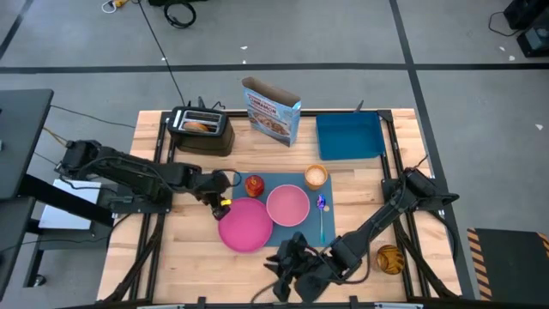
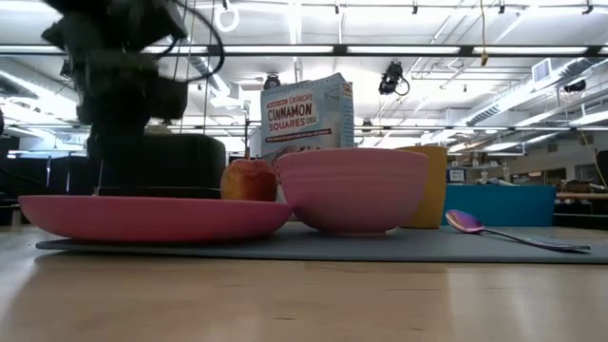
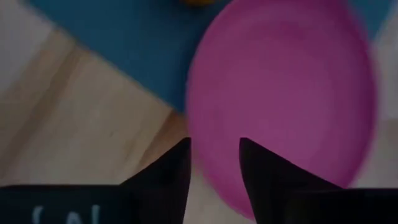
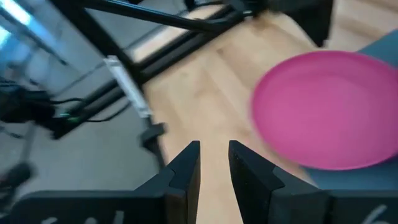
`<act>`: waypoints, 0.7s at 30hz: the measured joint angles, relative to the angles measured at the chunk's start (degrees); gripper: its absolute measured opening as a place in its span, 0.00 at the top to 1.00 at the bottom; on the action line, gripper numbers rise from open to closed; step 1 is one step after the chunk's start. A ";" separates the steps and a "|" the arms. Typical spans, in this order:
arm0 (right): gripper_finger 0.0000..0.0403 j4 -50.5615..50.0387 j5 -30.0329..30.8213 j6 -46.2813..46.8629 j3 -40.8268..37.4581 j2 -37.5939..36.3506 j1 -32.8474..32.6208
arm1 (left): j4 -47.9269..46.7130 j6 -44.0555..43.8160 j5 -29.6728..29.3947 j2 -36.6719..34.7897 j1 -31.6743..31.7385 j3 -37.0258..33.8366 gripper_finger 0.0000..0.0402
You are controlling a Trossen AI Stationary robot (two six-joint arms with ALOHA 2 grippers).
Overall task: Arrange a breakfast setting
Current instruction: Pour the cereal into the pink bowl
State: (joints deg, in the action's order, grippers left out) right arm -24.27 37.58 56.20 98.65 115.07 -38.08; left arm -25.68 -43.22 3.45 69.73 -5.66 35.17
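Pink plate (image 3: pixel 280 93) is seen just ahead of the left gripper (image 3: pixel 214 155), whose fingers are parted over its rim, gripping nothing; the right gripper (image 4: pixel 214 158) is nearly closed, empty.

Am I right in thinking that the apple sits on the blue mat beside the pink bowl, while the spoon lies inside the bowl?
Not quite. The apple does sit on the blue mat beside the pink bowl, but the spoon lies on the mat next to the bowl, not inside it. The high view shows this, and the low view agrees.
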 joint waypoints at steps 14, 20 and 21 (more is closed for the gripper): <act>0.77 -7.54 4.33 -22.28 0.02 -1.88 11.76 | -2.25 28.17 -18.72 -21.66 3.48 7.20 0.61; 0.73 -8.61 9.17 -31.21 -0.07 -4.38 15.66 | 3.18 34.95 -20.99 -25.78 4.91 7.15 0.61; 0.71 -9.38 8.40 -32.12 -0.07 -5.72 16.50 | 3.88 35.52 -20.72 -26.56 4.80 7.15 0.61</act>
State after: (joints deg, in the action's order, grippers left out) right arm -33.64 45.98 24.08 98.59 109.35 -21.57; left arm -21.80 -7.70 -17.27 43.17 -0.86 42.33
